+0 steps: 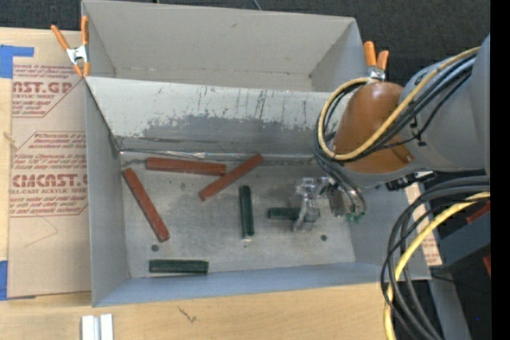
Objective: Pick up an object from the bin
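The metal gripper (306, 212) sat low in the scuffed grey bin (103, 171), right of the long green bar (246, 211), meeting a short green bar's (280, 213) end. Whether it was open or closed couldn't be told. Flat brown sticks (230, 177) lay left of the long bar.

Six sticks are carried on the scuffed floor of the grey metal bin (199, 233). Reckoned from the floor's centre, a red-brown stick (185, 166) is laid along the back wall at 11 o'clock, a second red-brown stick (230, 177) is slanted at 12, and a third red-brown stick (145, 205) is angled at 9. A dark green stick (247, 212) is set near the centre, a shorter dark green stick (279, 213) at 3, and a last dark green stick (178, 267) at 7.
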Robot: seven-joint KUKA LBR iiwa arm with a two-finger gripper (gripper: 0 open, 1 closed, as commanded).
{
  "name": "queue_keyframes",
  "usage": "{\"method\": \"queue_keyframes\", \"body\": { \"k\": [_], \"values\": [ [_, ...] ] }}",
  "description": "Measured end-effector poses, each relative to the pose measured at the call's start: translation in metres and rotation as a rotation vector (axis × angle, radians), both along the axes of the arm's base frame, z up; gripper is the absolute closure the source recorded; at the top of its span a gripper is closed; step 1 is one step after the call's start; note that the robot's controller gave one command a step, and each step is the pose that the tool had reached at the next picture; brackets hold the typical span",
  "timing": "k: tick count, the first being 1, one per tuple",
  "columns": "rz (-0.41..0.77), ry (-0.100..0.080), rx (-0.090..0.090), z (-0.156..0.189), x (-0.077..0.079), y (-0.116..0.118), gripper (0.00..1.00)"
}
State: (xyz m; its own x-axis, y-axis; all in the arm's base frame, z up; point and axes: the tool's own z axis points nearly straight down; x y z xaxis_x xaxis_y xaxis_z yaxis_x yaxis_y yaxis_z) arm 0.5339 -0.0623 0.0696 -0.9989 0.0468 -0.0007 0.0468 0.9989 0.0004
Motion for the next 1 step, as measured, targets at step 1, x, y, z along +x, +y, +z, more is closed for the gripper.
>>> {"method": "queue_keyframes", "body": {
  "k": [1],
  "values": [
    [0.000,0.005,0.001,0.0032,-0.0013,0.0002,1.00]
  ]
}}
